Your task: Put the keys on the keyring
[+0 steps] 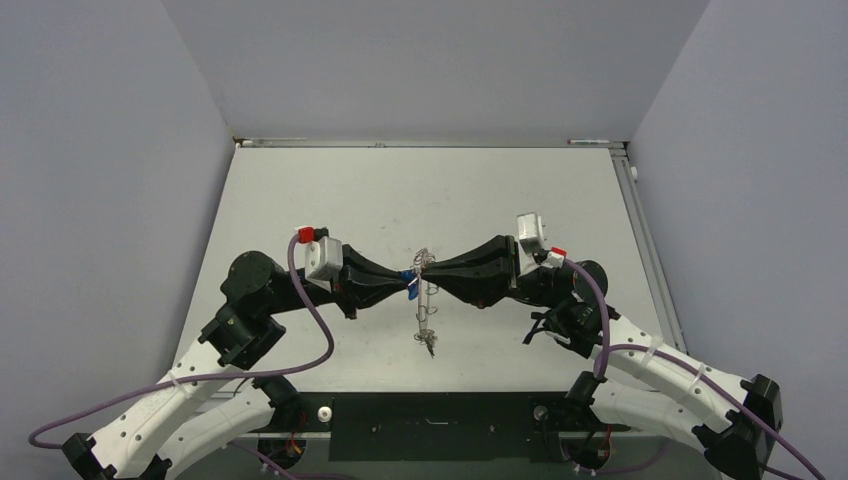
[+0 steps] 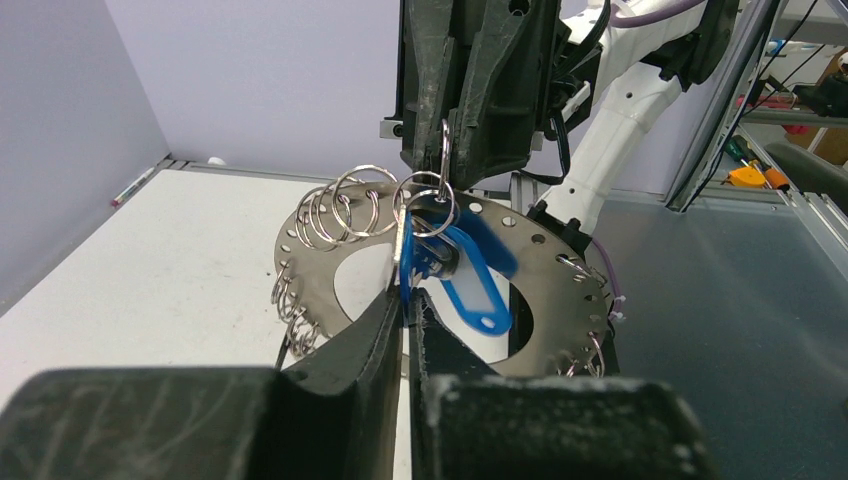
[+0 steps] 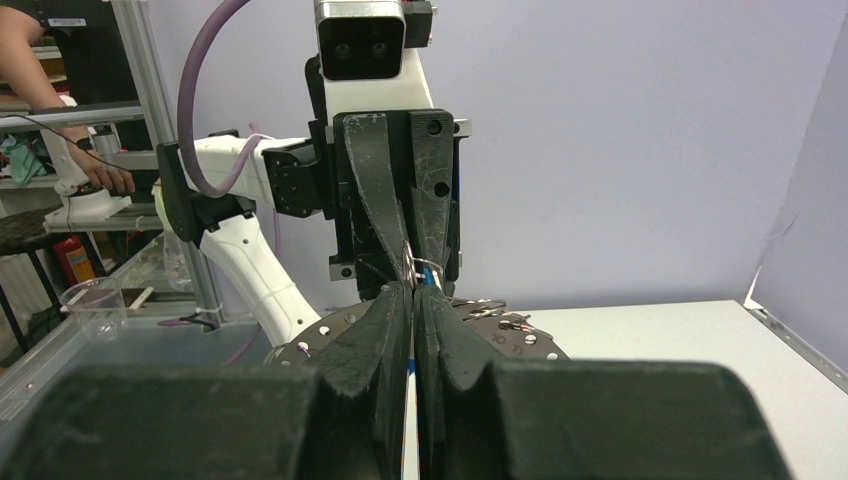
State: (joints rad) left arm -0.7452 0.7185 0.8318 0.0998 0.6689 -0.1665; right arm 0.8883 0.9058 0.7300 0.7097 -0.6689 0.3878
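The keyring (image 1: 430,320), a flat silvery disc with a wide middle opening and a rim of holes carrying small split rings (image 2: 340,210), hangs tilted between both grippers over mid-table. It also shows in the wrist views (image 2: 548,262) (image 3: 500,335). My left gripper (image 2: 408,298) (image 1: 412,278) is shut on a blue-headed key (image 2: 404,270) beside a blue plastic tag (image 2: 472,280). Tip to tip with it, my right gripper (image 3: 412,290) (image 2: 445,165) is shut on a split ring (image 2: 443,150) at the keyring's top. Other keys are hidden.
A pen (image 2: 130,185) lies at the table's back edge near the right corner. Markers (image 1: 590,141) rest along the back edge below the wall. A metal rail (image 1: 636,205) runs down the right side. Shelving and clutter stand beyond the table (image 2: 790,90).
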